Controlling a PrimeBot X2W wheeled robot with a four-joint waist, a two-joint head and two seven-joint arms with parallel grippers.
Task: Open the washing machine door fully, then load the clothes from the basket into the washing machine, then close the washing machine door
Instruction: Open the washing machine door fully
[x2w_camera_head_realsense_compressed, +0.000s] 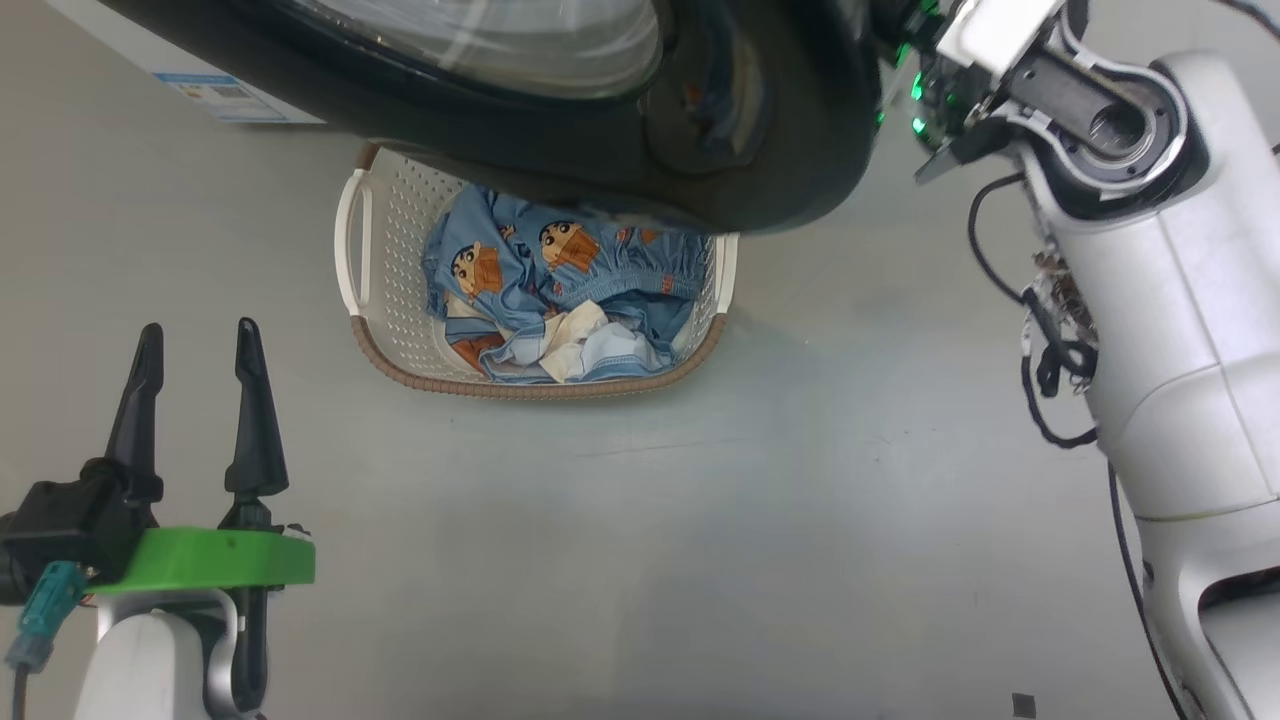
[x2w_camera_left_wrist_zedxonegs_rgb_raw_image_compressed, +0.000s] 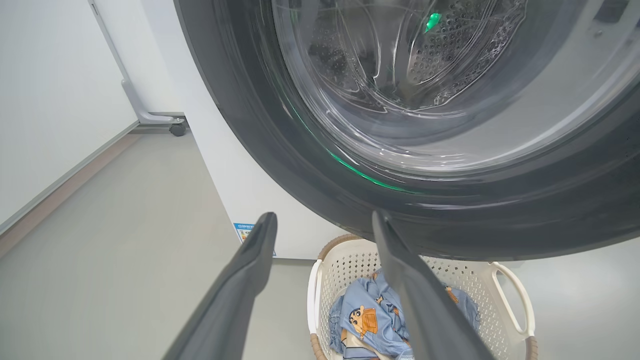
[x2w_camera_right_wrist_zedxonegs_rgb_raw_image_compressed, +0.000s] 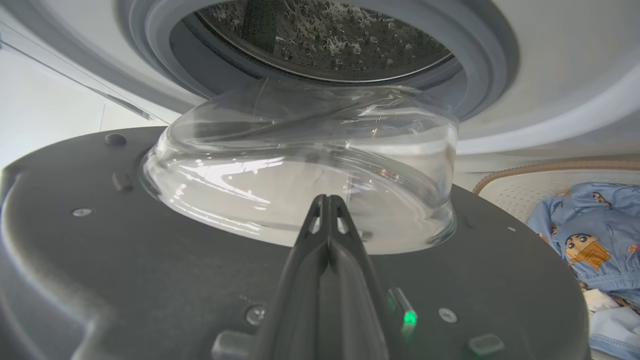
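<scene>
The washing machine door (x2w_camera_head_realsense_compressed: 760, 130) stands partly open, its black ring hanging over the far end of the basket (x2w_camera_head_realsense_compressed: 400, 220). The clothes (x2w_camera_head_realsense_compressed: 560, 290), light blue with cartoon figures, lie in the basket. My left gripper (x2w_camera_head_realsense_compressed: 197, 330) is open and empty, low at the left, short of the basket; in its wrist view the left gripper (x2w_camera_left_wrist_zedxonegs_rgb_raw_image_compressed: 324, 216) points at the door (x2w_camera_left_wrist_zedxonegs_rgb_raw_image_compressed: 280, 130) and the basket (x2w_camera_left_wrist_zedxonegs_rgb_raw_image_compressed: 350, 265). My right gripper (x2w_camera_right_wrist_zedxonegs_rgb_raw_image_compressed: 325, 197) is shut, its tips at the door's inner face (x2w_camera_right_wrist_zedxonegs_rgb_raw_image_compressed: 100, 240) by the bulging glass (x2w_camera_right_wrist_zedxonegs_rgb_raw_image_compressed: 300, 165). The drum (x2w_camera_right_wrist_zedxonegs_rgb_raw_image_compressed: 325, 35) shows behind.
The washing machine (x2w_camera_left_wrist_zedxonegs_rgb_raw_image_compressed: 240, 170) body is white with a blue label (x2w_camera_head_realsense_compressed: 225, 98) low at its corner. My right arm (x2w_camera_head_realsense_compressed: 1150, 250) runs down the right side of the head view. A wheeled frame leg (x2w_camera_left_wrist_zedxonegs_rgb_raw_image_compressed: 170, 122) stands by the wall. Grey floor (x2w_camera_head_realsense_compressed: 650, 550) lies in front of the basket.
</scene>
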